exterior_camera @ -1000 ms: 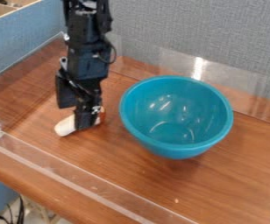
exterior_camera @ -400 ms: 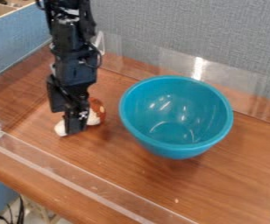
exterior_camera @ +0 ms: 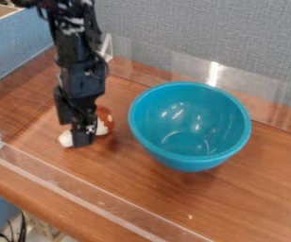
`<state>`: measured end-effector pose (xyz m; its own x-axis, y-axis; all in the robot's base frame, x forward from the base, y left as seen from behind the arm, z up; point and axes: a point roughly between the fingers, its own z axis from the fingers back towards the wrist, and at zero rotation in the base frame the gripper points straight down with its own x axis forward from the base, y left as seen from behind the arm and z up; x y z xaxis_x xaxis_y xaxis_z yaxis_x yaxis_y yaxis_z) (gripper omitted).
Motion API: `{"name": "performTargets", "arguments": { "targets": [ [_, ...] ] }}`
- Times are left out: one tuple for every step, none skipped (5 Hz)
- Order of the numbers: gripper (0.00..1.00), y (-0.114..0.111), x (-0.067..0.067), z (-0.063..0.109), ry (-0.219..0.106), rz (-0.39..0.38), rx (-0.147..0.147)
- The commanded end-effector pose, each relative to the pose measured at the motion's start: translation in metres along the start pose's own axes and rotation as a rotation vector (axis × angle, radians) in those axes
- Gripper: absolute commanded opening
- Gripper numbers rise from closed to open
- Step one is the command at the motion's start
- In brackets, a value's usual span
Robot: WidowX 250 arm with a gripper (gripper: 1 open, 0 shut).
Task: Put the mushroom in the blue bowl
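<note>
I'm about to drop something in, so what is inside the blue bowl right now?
Nothing shows inside the blue bowl: only its smooth interior with a few glints. The innermost strip behind the near rim is hidden by that wall. The mushroom lies outside, on the wood.

Has moved leftward in the left half of the frame: the end effector (exterior_camera: 81, 130). Now shows more of the mushroom (exterior_camera: 103, 120), its cap less hidden, on the side toward the middle of the frame.
</note>
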<state>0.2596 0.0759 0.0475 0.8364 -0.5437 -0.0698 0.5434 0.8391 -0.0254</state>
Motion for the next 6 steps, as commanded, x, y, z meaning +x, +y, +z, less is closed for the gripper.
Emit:
{"name": "performTargets", "arguments": {
  "targets": [
    [1.0,0.011,0.012,0.004,-0.046,-0.045,0.041],
    [1.0,0.014,0.016,-0.002,-0.052,-0.081,0.042],
    [1.0,0.017,0.014,-0.002,-0.062,-0.099,0.045],
    [1.0,0.02,0.012,-0.001,-0.069,-0.115,0.049],
    [1.0,0.024,0.01,-0.002,-0.072,-0.134,0.052],
    [1.0,0.016,0.007,0.008,-0.074,-0.109,0.053]
  ]
}}
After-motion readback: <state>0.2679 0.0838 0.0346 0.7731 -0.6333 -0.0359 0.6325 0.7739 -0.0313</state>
